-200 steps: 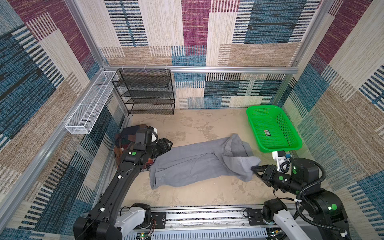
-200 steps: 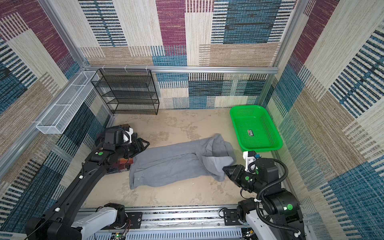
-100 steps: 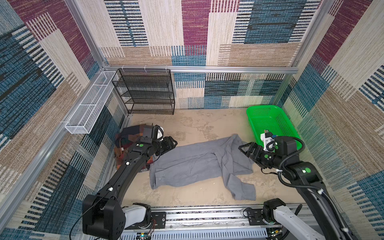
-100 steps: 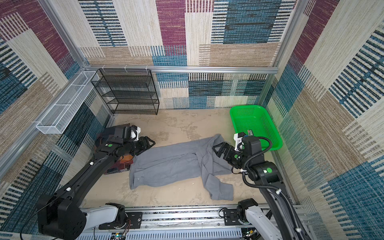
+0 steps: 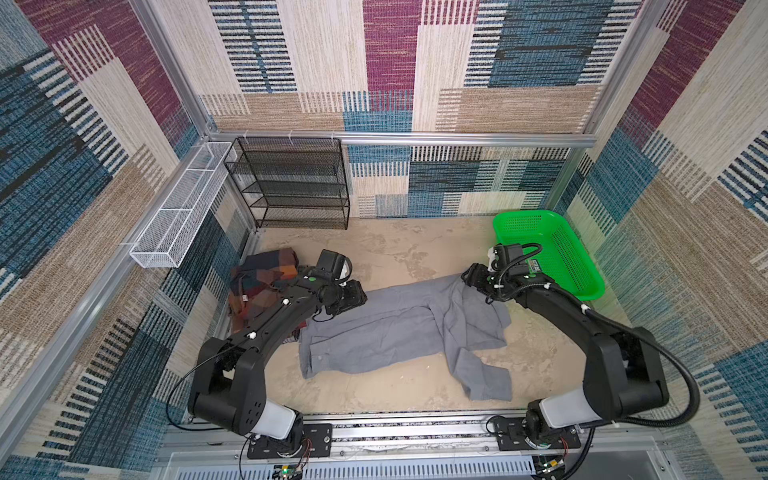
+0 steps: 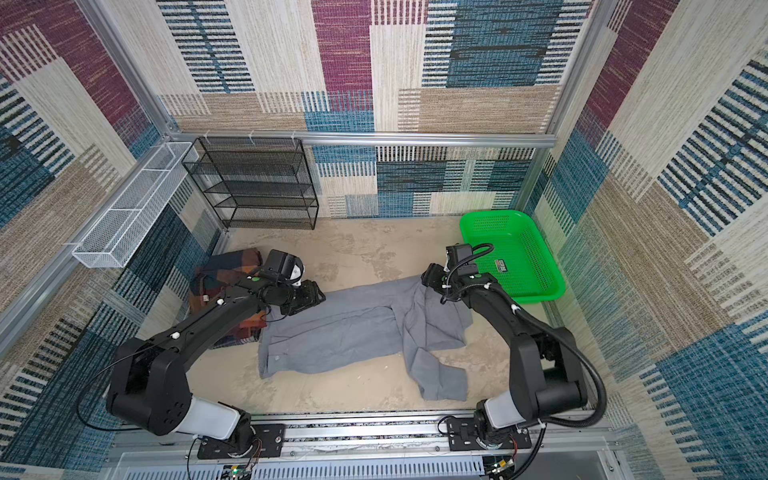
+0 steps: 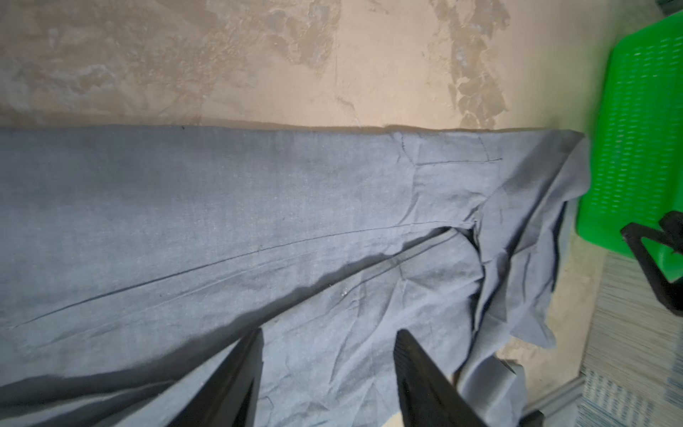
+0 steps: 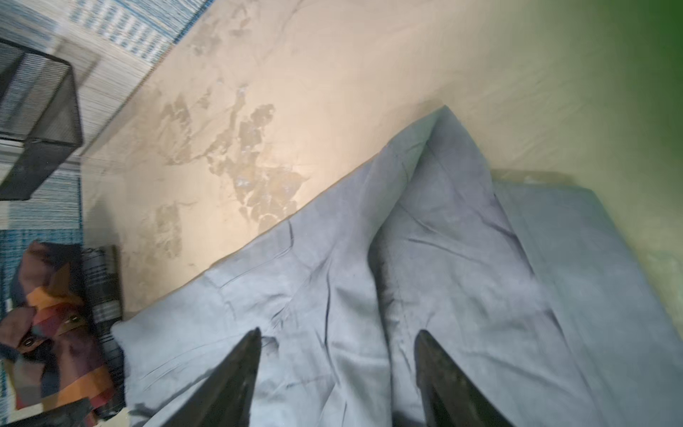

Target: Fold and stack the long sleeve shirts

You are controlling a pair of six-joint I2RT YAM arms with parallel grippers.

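A mottled beige table (image 5: 395, 249) is enclosed by patchwork-woven walls, with a black mesh rack (image 5: 299, 187) at the far left and a green basket (image 5: 523, 213) at the far right.

In both top views the gray shirt (image 5: 374, 332) is seen spread across the middle of the table, one sleeve (image 5: 486, 374) trailing toward the near edge. The plaid shirt (image 5: 262, 278) is bunched against the left wall, just beside it. The left arm is arched up from its near base and turned rightward at the wrist, so that the left gripper (image 5: 353, 297) is held low at the gray shirt's far left corner. The right arm is stretched far and leftward, the right gripper (image 6: 428, 278) being placed at the shirt's far right corner, near the basket.

In the left wrist view the left gripper (image 7: 329, 334) is shown released, its fingers (image 7: 236, 377) spread above the gray cloth with nothing pinched.

In the right wrist view the right gripper (image 8: 338, 334) is likewise shown parted, a raised fold of the gray shirt (image 8: 462, 258) lying below the gap. The cloth is not touched. The plaid shirt (image 8: 55, 325) is seen beyond the gray one.
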